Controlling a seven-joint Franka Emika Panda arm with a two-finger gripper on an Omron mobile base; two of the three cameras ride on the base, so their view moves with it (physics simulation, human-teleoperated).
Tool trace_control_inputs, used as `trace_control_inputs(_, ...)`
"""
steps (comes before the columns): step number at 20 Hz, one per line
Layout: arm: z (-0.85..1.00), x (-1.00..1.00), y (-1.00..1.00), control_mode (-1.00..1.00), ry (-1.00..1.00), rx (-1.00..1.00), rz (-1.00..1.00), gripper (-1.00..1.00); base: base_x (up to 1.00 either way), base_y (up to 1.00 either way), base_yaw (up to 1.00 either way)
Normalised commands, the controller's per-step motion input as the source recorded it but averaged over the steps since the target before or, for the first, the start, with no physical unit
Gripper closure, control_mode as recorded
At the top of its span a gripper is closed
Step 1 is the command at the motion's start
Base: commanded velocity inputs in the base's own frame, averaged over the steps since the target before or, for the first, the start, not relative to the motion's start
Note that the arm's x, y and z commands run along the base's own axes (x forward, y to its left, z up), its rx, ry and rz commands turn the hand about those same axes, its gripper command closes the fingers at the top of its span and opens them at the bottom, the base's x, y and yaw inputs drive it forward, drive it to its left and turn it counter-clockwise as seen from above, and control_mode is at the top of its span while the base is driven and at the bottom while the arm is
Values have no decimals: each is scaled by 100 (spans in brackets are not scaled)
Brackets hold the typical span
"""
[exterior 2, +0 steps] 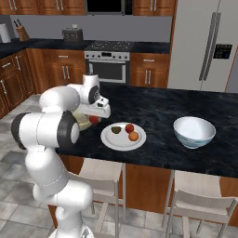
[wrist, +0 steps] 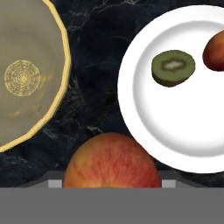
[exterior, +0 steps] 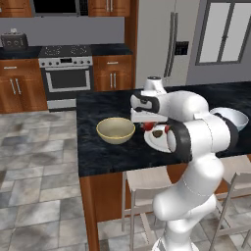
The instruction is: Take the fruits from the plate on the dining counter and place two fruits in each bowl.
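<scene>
My gripper (exterior: 147,124) hangs low over the dining counter (exterior: 98,157), between the tan-yellow bowl (exterior: 115,130) and the white plate (exterior: 158,142). It is shut on a red fruit (wrist: 111,162), which the right base view shows as a red fruit (exterior 2: 94,119) under the hand. The plate (exterior 2: 111,139) holds a dark green fruit (exterior 2: 116,129), a red fruit (exterior 2: 129,128) and an orange fruit (exterior 2: 134,136). In the hand view the tan bowl (wrist: 26,74) is empty, and the green fruit (wrist: 173,68) lies cut side up on the plate (wrist: 175,127). The white bowl (exterior 2: 194,131) stands to the right and looks empty.
Stools (exterior 2: 104,174) stand under the counter's near edge. A steel oven (exterior: 66,78), wooden cabinets and a fridge (exterior 2: 204,46) line the far wall across the tiled floor.
</scene>
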Motion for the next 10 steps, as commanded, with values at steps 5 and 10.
trace_control_inputs(5, 11, 10, 74, -100, -1, 0, 9, 100, 0, 0, 0)
trace_control_inputs(10, -5, 53, 76, -100, 0, 0, 11, 100, 0, 0, 0)
